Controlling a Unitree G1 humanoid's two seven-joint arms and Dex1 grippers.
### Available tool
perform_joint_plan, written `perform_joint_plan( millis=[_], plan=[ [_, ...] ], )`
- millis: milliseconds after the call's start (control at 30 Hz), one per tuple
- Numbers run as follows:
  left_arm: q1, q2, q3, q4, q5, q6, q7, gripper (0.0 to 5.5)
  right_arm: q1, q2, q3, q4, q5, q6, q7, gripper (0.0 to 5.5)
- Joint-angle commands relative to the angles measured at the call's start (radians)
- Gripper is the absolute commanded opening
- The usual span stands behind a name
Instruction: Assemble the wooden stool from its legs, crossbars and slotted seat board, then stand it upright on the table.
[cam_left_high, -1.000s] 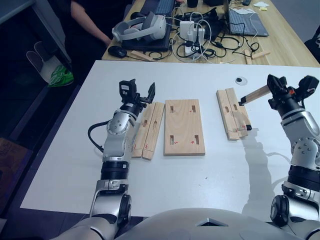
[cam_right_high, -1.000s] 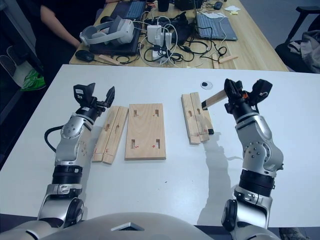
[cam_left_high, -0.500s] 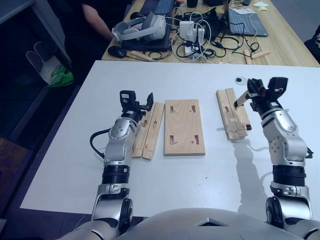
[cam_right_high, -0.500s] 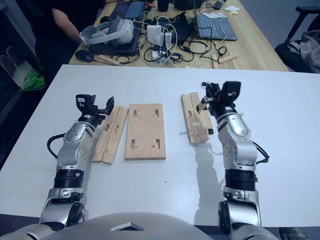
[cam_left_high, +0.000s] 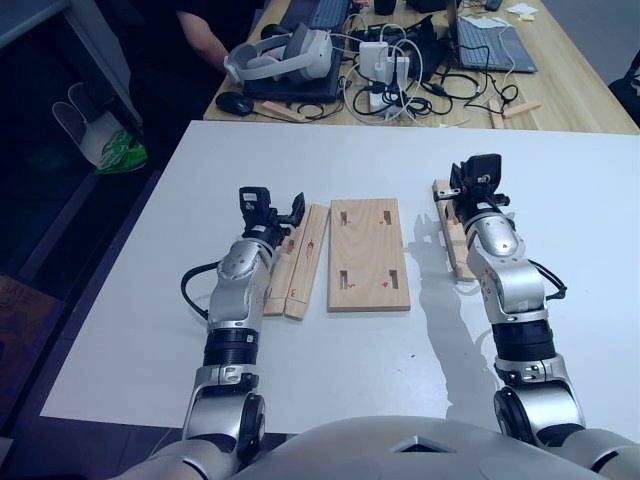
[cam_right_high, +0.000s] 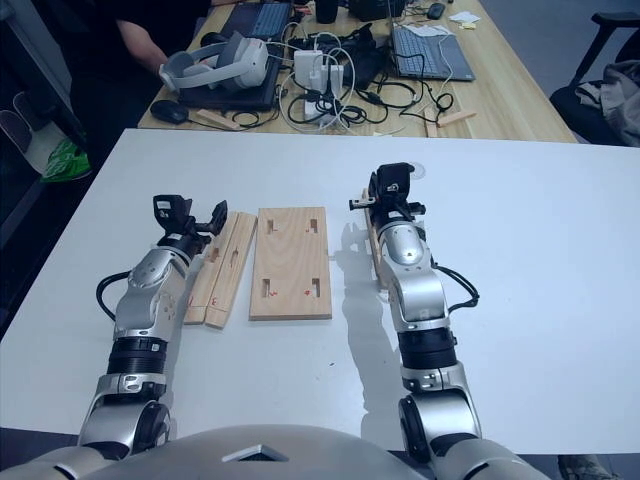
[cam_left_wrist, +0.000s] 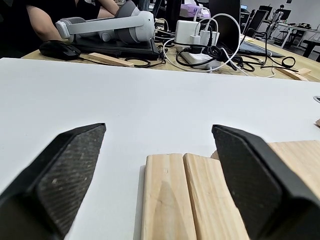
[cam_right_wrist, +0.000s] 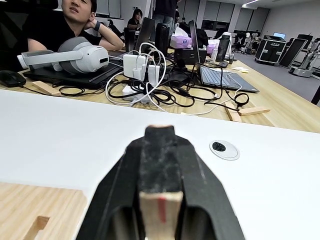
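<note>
Right tool (cam_right_wrist: 160, 150) around crossbar (cam_right_wrist: 159, 211); near seat board (cam_right_high: 290, 262)

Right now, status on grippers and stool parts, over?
Left gripper open over left wooden pieces. Right gripper shut on crossbar, above right wooden pieces. Slotted seat board flat between, unassembled. Nothing blocking.

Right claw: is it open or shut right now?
Shut on a wooden bar. In the right wrist view the right claw has its two fingers pressed against both sides of the bar's end, with no gap.
</note>
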Motion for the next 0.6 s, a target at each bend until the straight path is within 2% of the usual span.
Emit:
perform_joint_plan(
  millis=[33, 300, 600],
  plan=[
    [-0.013, 0.005, 0.000, 0.001, 0.003, 0.011, 0.002, 3.92, -0.021, -0.018, -0.024, 0.039, -0.029, -0.017, -0.001, 0.39],
    [-0.009, 0.002, -0.001, -0.006, 0.003, 0.015, 0.005, 3.92, -0.020, -0.021, -0.045, 0.128, -0.047, -0.070, 0.016, 0.39],
    [-0.007, 0.003, -0.004, -0.007, 0.002, 0.023, 0.002, 3.92, -0.040, -0.013, -0.039, 0.062, -0.074, -0.066, 0.006, 0.39]
  ],
)
